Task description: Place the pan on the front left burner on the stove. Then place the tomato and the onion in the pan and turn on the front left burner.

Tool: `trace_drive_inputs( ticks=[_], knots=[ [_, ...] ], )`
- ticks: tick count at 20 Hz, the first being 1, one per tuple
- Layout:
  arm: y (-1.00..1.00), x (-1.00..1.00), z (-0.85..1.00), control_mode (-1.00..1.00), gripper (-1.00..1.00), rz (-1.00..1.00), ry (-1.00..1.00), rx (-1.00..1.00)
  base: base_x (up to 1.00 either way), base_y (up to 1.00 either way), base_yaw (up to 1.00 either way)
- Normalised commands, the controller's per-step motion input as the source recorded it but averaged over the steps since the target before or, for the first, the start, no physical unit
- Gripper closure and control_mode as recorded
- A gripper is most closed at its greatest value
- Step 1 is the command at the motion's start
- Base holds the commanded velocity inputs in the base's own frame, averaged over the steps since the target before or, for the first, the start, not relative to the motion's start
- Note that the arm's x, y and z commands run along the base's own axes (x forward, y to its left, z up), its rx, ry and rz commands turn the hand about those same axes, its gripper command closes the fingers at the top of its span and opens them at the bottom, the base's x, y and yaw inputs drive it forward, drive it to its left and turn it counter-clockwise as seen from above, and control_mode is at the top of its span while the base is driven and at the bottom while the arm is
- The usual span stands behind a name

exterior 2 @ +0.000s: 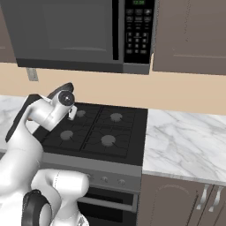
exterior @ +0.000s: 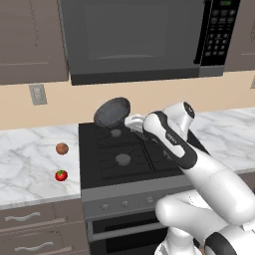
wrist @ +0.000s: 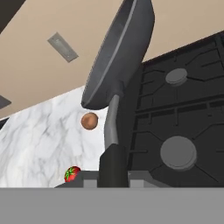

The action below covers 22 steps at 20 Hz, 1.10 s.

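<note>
Fixtures around the cooking area

A dark microwave (exterior: 134, 37) with a keypad on its right hangs beneath brown upper cabinets (exterior: 30, 40). A grey wall outlet (exterior: 38, 94) sits on the beige backsplash (exterior 2: 185, 90). White marble countertop (exterior 2: 185, 143) runs along both sides, above brown drawers with curved silver handles (exterior: 22, 217).

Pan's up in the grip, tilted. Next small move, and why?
Probably level the pan and lower it toward the rear left burner. The gripper is shut on its handle, the pan hangs tipped above the stove's rear left, and the tomato and onion wait on the counter.
</note>
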Motion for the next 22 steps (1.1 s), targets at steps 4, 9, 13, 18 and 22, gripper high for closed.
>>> trace_drive_inputs(
  ticks=[4, 9, 13, 18, 22],
  knots=[
    [0.0, 0.0, -0.08, -1.0, 1.0, 0.0, 0.09, 0.0, 0.0, 0.0, 0.0],
    [-0.04, 0.0, -0.14, -1.0, 1.0, 0.0, 0.16, 0.06, 0.0, 0.0, 0.0],
    [-0.1, 0.0, -0.08, -1.0, 1.0, 0.0, 0.2, 0.11, 0.0, 0.0, 0.0],
    [-0.13, 0.0, -0.01, -1.0, 1.0, 0.0, 0.13, 0.13, 0.0, 0.0, 0.0],
    [-0.14, 0.0, -0.01, -1.0, 1.0, 0.0, 0.1, 0.16, 0.0, 0.0, 0.0]
  ],
)
